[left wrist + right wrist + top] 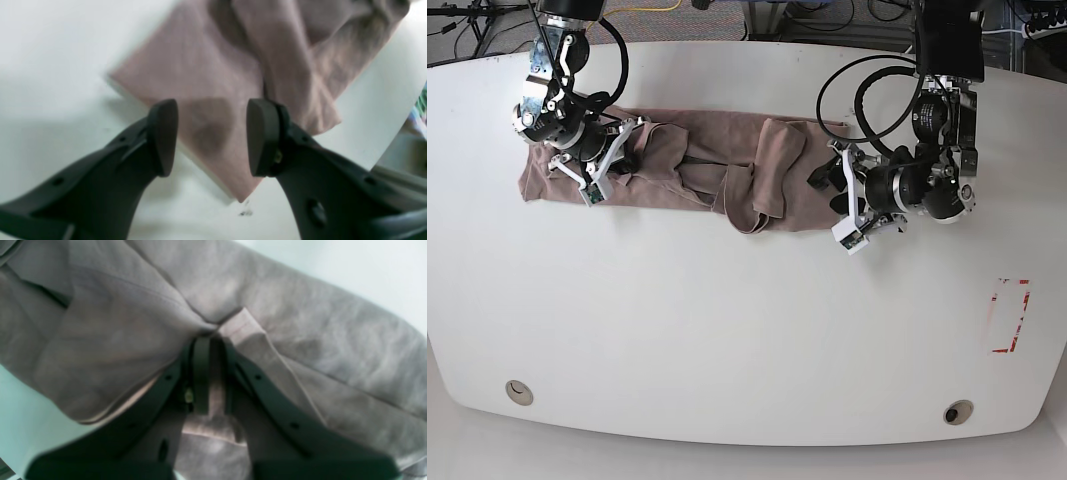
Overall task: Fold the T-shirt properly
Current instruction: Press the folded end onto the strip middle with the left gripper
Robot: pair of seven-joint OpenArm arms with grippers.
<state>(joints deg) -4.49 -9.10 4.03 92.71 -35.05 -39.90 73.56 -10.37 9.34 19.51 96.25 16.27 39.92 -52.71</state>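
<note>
Covering most of the base view, a white table (pixel 727 330) is seen, with the T-shirt (pixel 697 165) laid across its far half as a long, rumpled band with raised folds. A red-outlined rectangle (pixel 1009 316) is marked near one table edge. The right gripper (pixel 209 373) is pressed together on a pinch of T-shirt fabric at one end of the band. The left gripper (pixel 212 136) is held spread above a corner of the other end, nothing between its fingers (pixel 163 136).
</note>
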